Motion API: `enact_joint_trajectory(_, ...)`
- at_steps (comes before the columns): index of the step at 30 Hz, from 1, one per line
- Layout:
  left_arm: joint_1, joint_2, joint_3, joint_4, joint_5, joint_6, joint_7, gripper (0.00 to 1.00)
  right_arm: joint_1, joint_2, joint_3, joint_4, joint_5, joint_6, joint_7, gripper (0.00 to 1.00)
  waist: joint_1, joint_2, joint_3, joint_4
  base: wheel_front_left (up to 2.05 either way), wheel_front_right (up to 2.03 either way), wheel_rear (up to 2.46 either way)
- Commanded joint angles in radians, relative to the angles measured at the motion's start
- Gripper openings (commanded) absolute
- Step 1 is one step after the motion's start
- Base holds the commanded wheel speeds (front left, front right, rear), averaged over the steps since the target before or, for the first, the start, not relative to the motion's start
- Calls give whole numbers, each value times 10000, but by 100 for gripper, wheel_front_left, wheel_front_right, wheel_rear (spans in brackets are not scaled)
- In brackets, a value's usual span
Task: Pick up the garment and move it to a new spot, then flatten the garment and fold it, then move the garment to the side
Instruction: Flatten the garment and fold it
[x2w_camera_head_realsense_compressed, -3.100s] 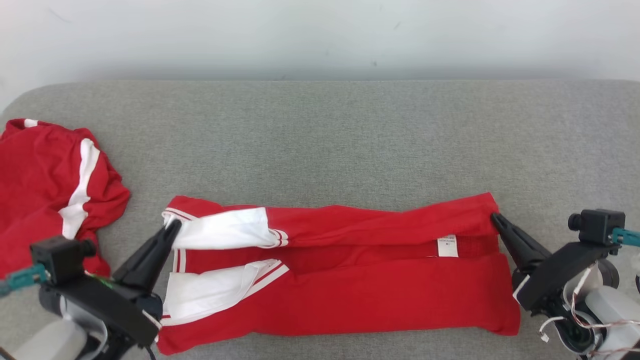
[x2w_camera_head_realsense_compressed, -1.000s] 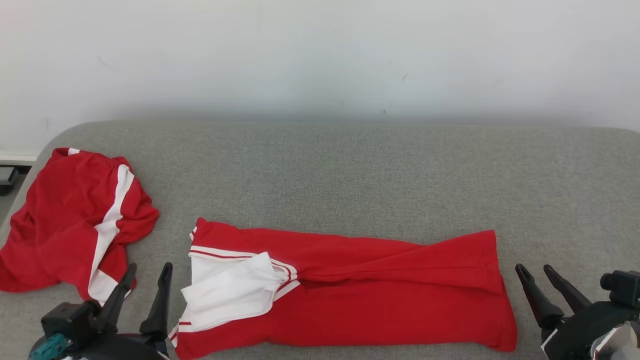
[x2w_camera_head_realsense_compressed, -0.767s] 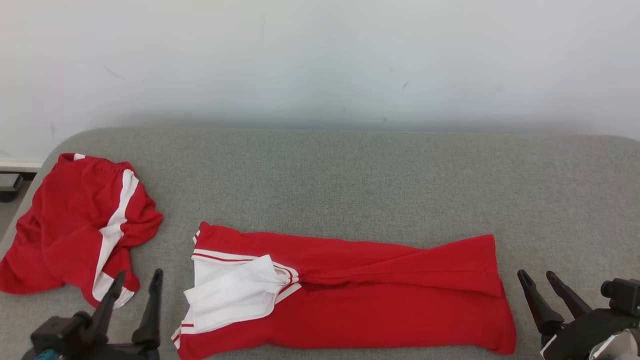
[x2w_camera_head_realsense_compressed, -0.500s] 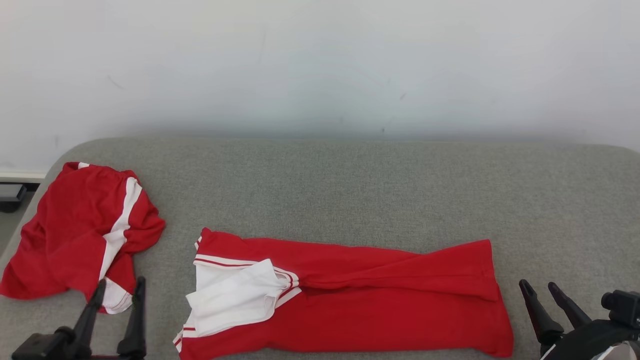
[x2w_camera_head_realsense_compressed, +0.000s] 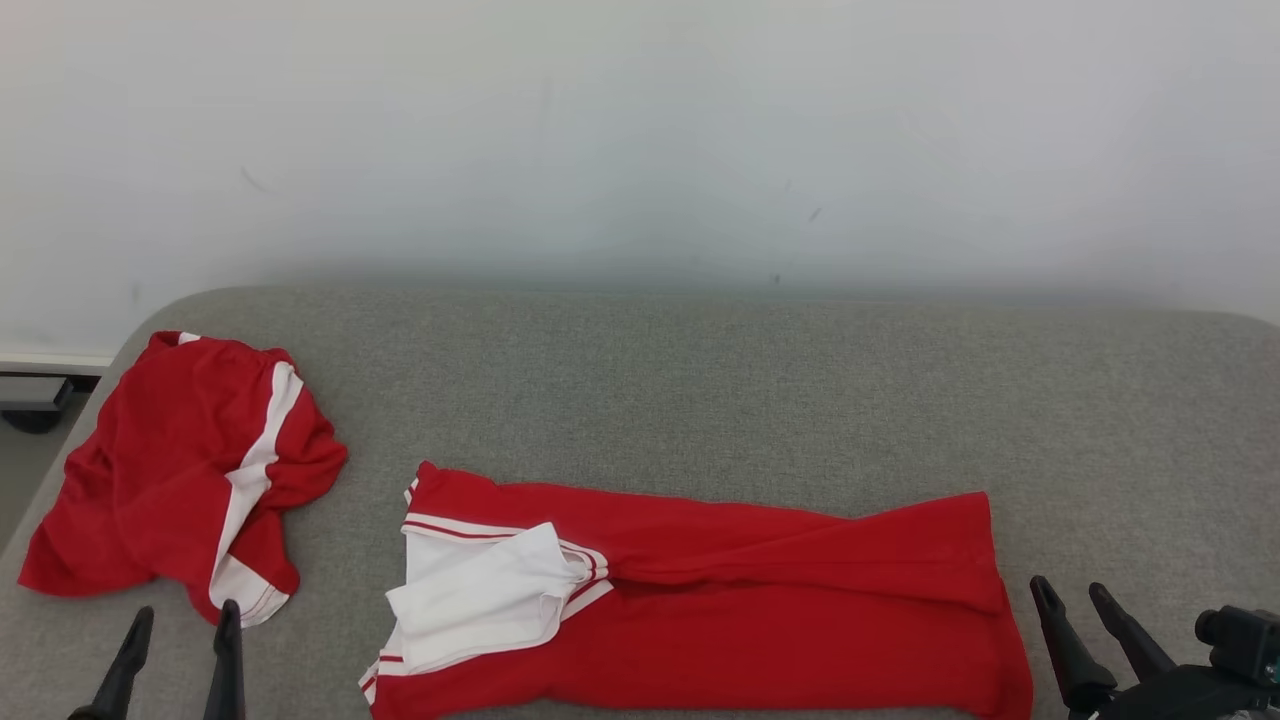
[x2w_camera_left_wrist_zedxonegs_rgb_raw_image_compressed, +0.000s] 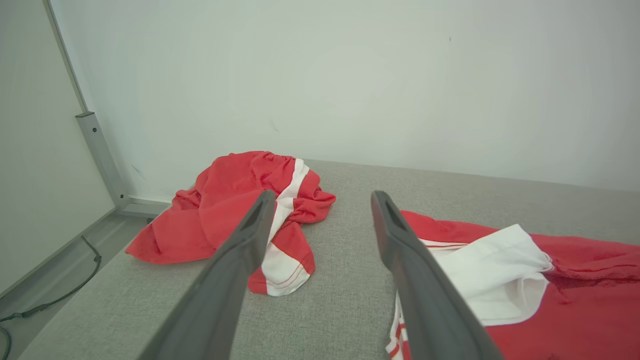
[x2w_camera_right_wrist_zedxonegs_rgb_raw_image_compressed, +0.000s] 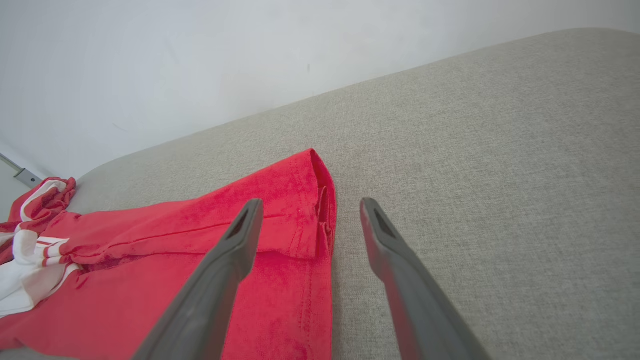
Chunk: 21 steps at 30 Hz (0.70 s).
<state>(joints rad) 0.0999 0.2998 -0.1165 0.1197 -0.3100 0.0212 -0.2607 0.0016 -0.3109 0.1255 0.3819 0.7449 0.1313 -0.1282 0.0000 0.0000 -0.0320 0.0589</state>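
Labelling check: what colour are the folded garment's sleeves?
White sleeves with red-striped trim; best in the left wrist view.

Folded garment (x2w_camera_head_realsense_compressed: 700, 610) lies lengthwise across tabletop (x2w_camera_head_realsense_compressed: 700, 400) front centre. Crumpled garment (x2w_camera_head_realsense_compressed: 180, 470) sits at left edge, apart from it. Left tool (x2w_camera_head_realsense_compressed: 187, 608) at front left, before crumpled garment's near edge. Right tool (x2w_camera_head_realsense_compressed: 1068, 586) at front right, just beside folded garment's right end. Wall (x2w_camera_head_realsense_compressed: 640, 140) behind tabletop.

Red garment (x2w_camera_head_realsense_compressed: 780, 640), folded lengthwise into a long band. Lying flat across the lower middle of the frame. White, red-striped part bunched at left end.
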Motion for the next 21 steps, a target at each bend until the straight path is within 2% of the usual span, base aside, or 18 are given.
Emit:
enact_joint_trajectory(1,129,164,49,38,192,74,-25,100,128,61,-137,-108,-155,-5,57,100,0,0,-40,18,0,0,0)
enact_joint_trajectory(5,252,363,94,75,376,313,82,100,347,324,-569,-498,-654,-5,356,100,0,0,-108,25,0,0,0)
enact_joint_trajectory(10,248,275,298,-220,159,482,32,100,534,625,-1070,-970,-1239,-5,634,100,0,0,-127,82,0,0,0)
enact_joint_trajectory(21,268,48,360,-585,1,467,-35,100,472,1157,-1503,-1384,-2238,-5,1011,100,0,0,-116,111,0,0,0)
